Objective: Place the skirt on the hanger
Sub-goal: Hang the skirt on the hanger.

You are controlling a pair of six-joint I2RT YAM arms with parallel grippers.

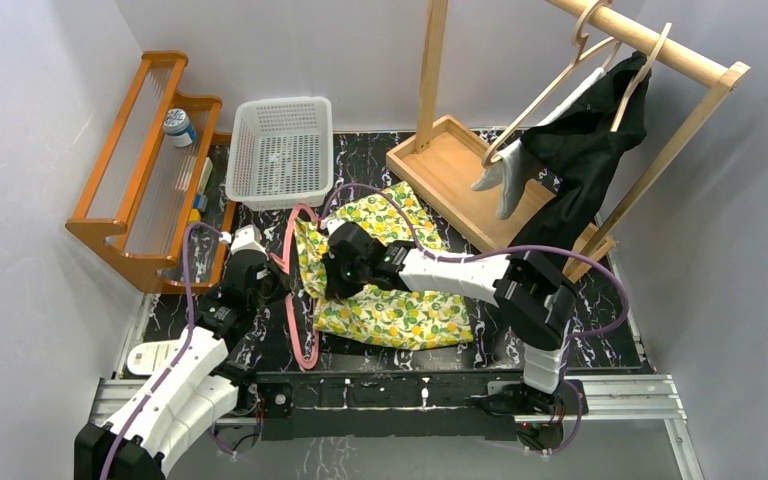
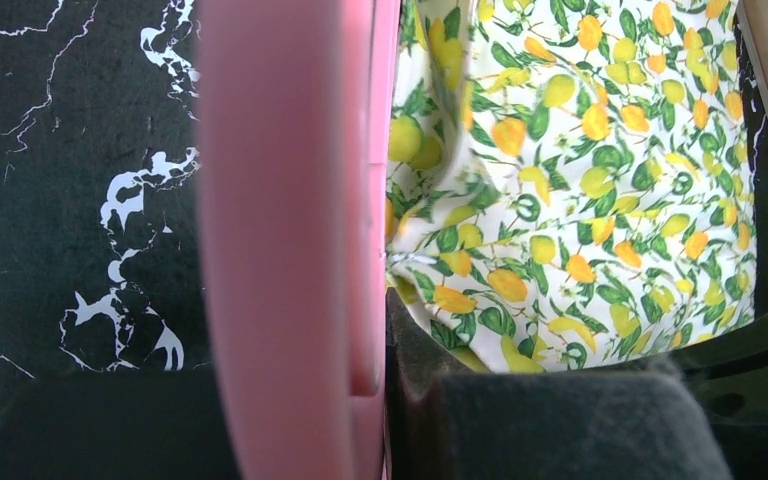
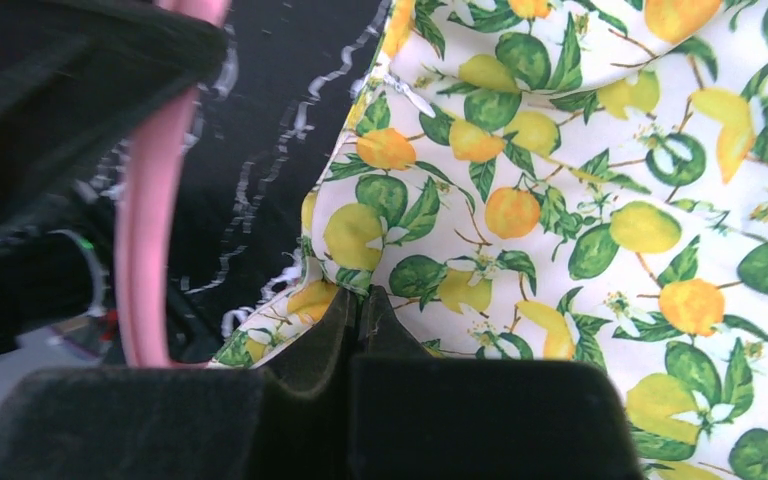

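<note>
Two grasps noted: your left jaws clench the pink hanger [image 2: 280,200]; your right jaws pinch the skirt [image 1: 400,310] edge nearest that hanger, on the worktop [image 1: 370,150]. Fabric looks light, limp; gather its waistband.

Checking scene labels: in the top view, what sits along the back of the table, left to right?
wooden shelf rack → white basket → wooden stand base → black garment
</note>
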